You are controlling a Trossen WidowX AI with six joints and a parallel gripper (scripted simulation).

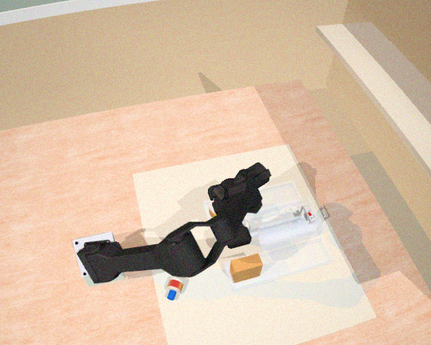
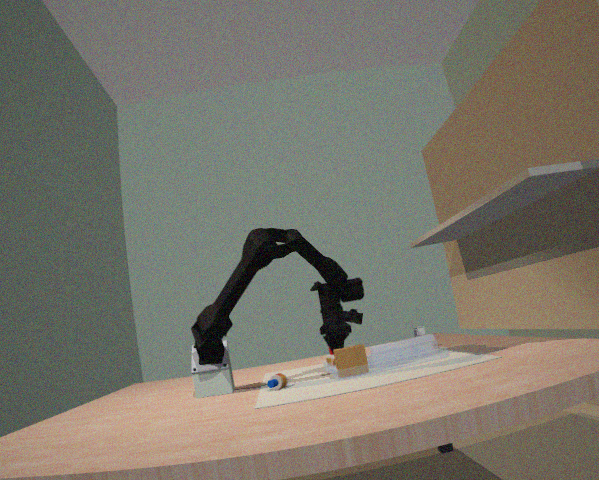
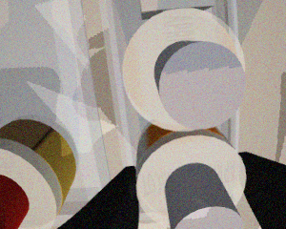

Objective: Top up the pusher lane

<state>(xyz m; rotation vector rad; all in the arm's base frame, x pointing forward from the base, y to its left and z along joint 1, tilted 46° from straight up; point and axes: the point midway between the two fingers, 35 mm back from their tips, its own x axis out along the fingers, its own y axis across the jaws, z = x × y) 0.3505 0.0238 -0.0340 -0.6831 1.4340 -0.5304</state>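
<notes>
My gripper (image 2: 336, 347) (image 3: 187, 170) points down at the front of the lane rack and is shut on a grey-lidded jar (image 3: 150, 172) with a white shoulder and a brown body. A matching jar (image 3: 139, 72), also grey-lidded, stands in the sprung lane directly behind the held one, and the two look touching or nearly so. Clear lane walls (image 3: 235, 131) run along both sides. A dark edge, perhaps the pusher plate, shows behind the rear jar. The held jar's base and the low front stop are hidden. In the top view the arm covers the fingertips and both jars.
A red-lidded jar (image 3: 7, 196) with a yellow-brown body stands in the neighbouring lane, left in the wrist view. An orange block (image 1: 245, 268) (image 2: 351, 360) sits at the front of another lane. A blue-capped jar (image 1: 175, 284) (image 2: 278, 381) lies on its side near the mat's edge.
</notes>
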